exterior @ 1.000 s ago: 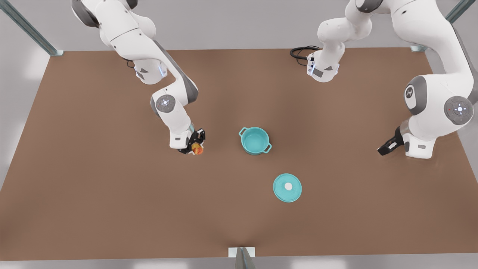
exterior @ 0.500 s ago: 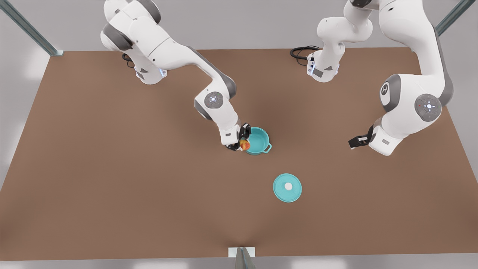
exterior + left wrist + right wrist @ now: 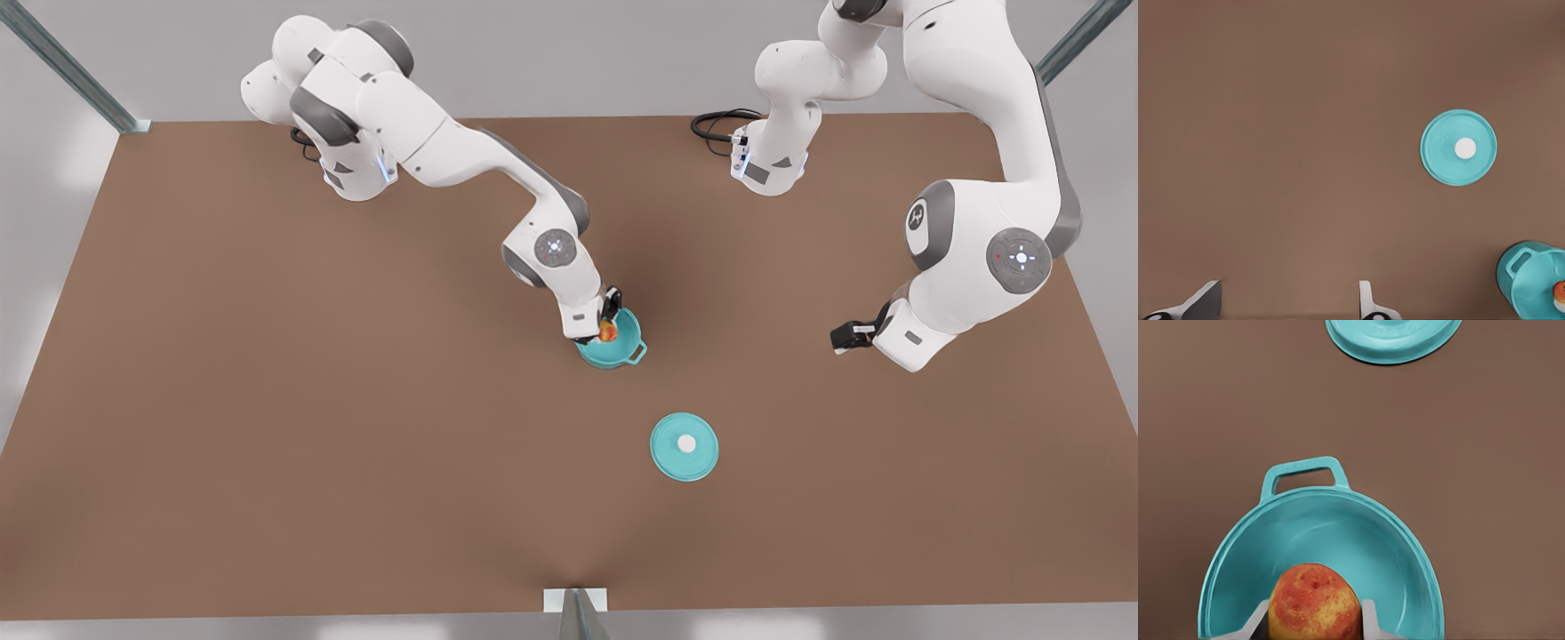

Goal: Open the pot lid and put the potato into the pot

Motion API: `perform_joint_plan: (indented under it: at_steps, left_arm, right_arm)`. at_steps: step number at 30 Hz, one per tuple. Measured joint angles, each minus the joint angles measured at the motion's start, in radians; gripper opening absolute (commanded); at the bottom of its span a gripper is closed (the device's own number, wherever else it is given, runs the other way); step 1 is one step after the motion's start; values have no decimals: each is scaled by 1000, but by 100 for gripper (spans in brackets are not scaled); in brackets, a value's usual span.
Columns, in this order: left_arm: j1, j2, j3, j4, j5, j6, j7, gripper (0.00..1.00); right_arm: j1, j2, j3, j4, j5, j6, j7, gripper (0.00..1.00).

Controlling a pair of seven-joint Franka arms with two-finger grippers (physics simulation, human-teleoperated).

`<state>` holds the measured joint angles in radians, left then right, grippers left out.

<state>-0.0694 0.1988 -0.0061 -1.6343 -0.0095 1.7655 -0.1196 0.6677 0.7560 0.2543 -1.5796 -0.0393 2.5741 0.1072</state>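
My right gripper (image 3: 606, 331) hangs over the pot (image 3: 620, 348), the potato (image 3: 608, 332) between my fingers (image 3: 1368, 618). The pot lid (image 3: 684, 446) lies on the tabletop (image 3: 267, 400), nearer the camera. My left gripper (image 3: 845, 336) waits toward the front view's right (well apart).

Front view: high above, looking steeply down on the whole tabletop (image 3: 267, 444).
Left wrist view: well up, facing down.
Right wrist view: close over the pot (image 3: 1318, 540).
Shared: pot and lid (image 3: 1458, 147) in all three.
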Motion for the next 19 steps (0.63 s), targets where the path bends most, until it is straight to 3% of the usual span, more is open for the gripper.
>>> perform_joint_plan:
  at_steps: [1, 2, 7, 10, 14, 19]
  left_arm:
    - [-1, 0, -1, 0, 0, 0, 5, 100]
    - [-2, 0, 0, 0, 0, 0, 10, 100]
    - [-1, 0, 0, 0, 0, -1, 31, 100]
    - [-1, 0, 0, 0, 0, -1, 41, 100]
    - [-1, 2, -1, 0, 0, 0, 53, 100]
    - [-4, 5, -2, 0, 0, 0, 64, 100]
  right_arm:
    - [0, 5, -2, 0, -5, 1, 8, 83]
    - [0, 7, -4, 1, -9, 3, 16, 100]
    - [-30, -66, -8, 38, -19, -10, 58, 100]
    - [-324, -270, -37, 46, -76, -155, 61, 100]
    - [-771, -338, -49, 45, -97, -337, 37, 100]
    - [-830, -355, -45, 44, -67, -480, 0, 100]
